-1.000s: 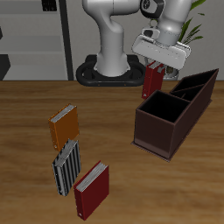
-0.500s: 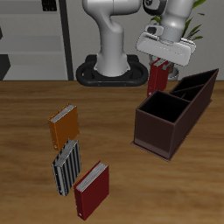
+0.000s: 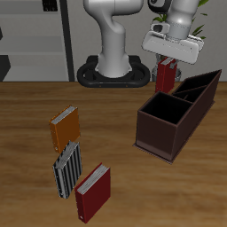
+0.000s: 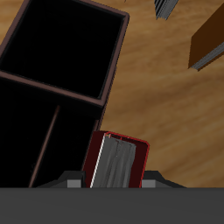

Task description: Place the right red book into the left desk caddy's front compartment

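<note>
**Wrist view: red book in the air, beside the caddy**

Wrist view shows the red book point(image 4: 116, 163) hanging from the gripper point(image 4: 112, 182), page edges facing the camera, with the caddy point(image 4: 103, 87) just past it. The gripper is closed on the book's upper end. In the exterior view the gripper point(image 3: 170, 58) holds the book point(image 3: 165, 77) upright, clear of the counter point(image 3: 27, 133), above and just behind the caddy point(image 3: 160, 140) near its slanted section.

The carry step appears to be under way. Next, the book likely needs to travel rightward until it sits over the caddy's slanted section, then go down between the walls before release. A tilted book could catch the rim.

No brand, label or writing is legible on any item.
</note>
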